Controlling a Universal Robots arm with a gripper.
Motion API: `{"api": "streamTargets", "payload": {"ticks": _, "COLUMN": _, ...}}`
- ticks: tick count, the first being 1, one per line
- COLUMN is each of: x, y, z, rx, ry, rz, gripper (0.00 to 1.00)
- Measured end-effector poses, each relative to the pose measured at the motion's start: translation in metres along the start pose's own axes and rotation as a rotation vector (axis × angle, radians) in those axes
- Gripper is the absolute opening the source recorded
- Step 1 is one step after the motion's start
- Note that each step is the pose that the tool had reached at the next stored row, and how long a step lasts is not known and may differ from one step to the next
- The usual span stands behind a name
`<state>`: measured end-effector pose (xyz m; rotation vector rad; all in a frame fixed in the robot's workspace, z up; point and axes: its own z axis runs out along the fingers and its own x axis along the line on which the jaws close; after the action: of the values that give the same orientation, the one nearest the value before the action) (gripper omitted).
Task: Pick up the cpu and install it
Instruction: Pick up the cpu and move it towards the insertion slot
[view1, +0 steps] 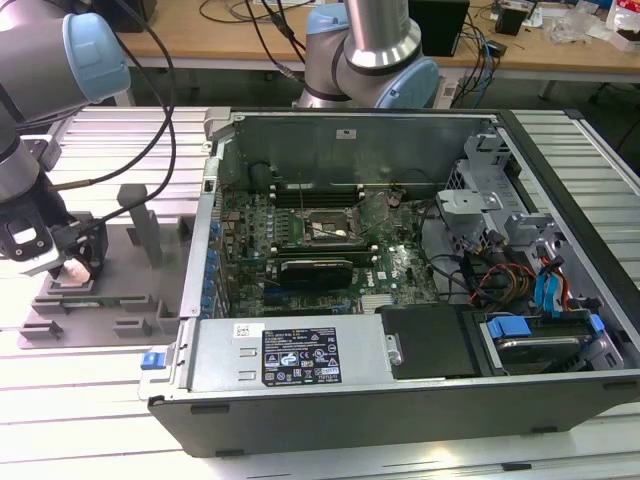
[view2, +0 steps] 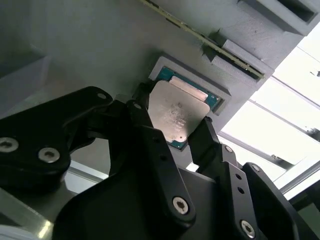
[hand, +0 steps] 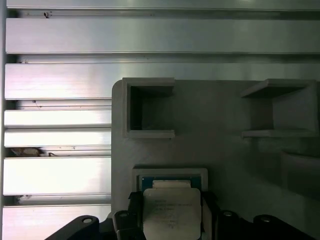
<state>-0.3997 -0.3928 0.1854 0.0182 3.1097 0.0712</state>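
The cpu, a small square chip with a pale silver top and a green edge, lies at its recess in the grey fixture tray. My gripper stands over it with a black finger against each side. In the second wrist view the cpu sits between the fingers, which press on its opposite edges. In the exterior view the gripper is low over the tray at that view's left. The motherboard socket lies open inside the computer case.
The open computer case takes up the middle and the exterior view's right, with cables and a drive bay. Grey posts rise from the tray next to the gripper. A second robot base stands behind the case. The table is ribbed metal.
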Motion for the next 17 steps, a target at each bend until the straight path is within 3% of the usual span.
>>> {"api": "streamTargets", "payload": {"ticks": 11, "x": 0.0004, "y": 0.0000, "z": -0.0010, "rx": -0.0063, "ry": 0.0006, "rz": 0.000, "gripper": 0.55}}
{"api": "streamTargets", "payload": {"ticks": 13, "x": 0.0004, "y": 0.0000, "z": -0.0009, "rx": -0.0062, "ry": 0.0006, "rz": 0.000, "gripper": 0.62}}
{"api": "streamTargets", "payload": {"ticks": 17, "x": 0.0003, "y": 0.0000, "z": -0.0014, "rx": -0.0065, "ry": 0.0003, "rz": 0.000, "gripper": 0.62}}
